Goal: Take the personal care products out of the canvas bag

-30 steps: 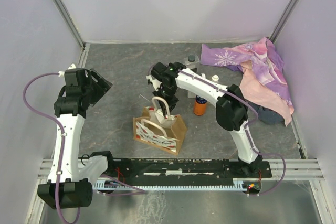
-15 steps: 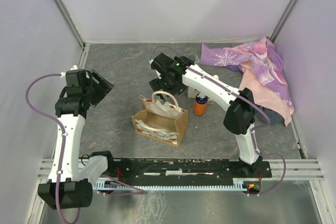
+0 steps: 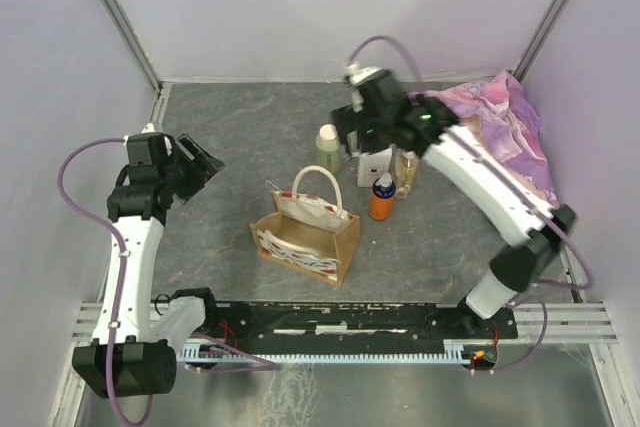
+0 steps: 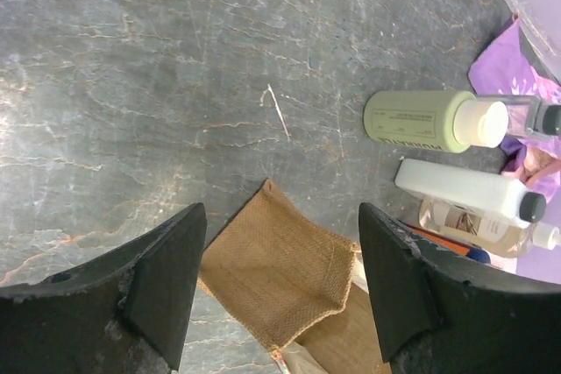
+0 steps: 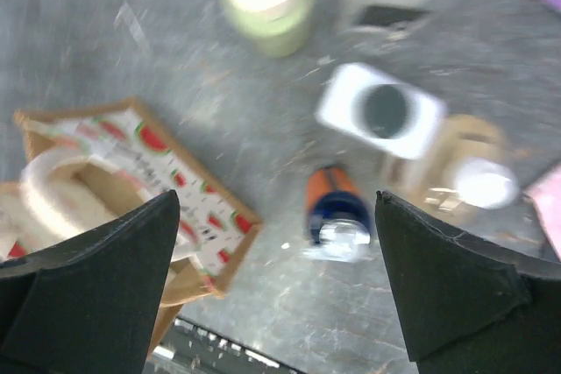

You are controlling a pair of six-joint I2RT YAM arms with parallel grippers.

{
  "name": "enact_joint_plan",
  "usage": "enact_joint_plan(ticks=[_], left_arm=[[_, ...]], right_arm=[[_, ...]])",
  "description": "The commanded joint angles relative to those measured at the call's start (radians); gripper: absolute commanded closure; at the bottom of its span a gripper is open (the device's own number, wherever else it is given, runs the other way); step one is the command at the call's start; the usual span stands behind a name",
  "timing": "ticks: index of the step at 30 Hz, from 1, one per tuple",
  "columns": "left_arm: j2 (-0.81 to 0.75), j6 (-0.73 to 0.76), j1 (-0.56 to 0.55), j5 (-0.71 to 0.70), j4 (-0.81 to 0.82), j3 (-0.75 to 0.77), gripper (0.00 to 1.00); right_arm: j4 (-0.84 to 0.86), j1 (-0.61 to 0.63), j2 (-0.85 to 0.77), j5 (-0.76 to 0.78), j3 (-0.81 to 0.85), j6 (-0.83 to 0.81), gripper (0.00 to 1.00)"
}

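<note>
Bottles [image 3: 381, 197] cluster just beyond canvas bag [image 3: 305, 239]; left hand [image 4: 279, 243] and right hand [image 5: 276, 206] spread

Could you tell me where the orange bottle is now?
In the top view, the orange bottle stands right of the canvas bag, just in front of the white bottle.

The bottles [image 3: 376, 163] stand behind the bag [image 3: 296, 254], seemingly apart.
</note>
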Motion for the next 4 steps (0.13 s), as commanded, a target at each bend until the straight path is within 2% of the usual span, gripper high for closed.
enact_joint_plan(ticks=[1,4], left_arm=[[0.04,0.079,0.004,0.117,0.062,0.012,0.25],[0.073,0.109,0.005,0.142,0.051,0.027,0.26]], right_arm=[[0.184,-0.219,-0.207,-0.013,-0.12,0.029,0.0],[0.245,-0.308,-0.283,-0.049,-0.198,0.051,0.0]])
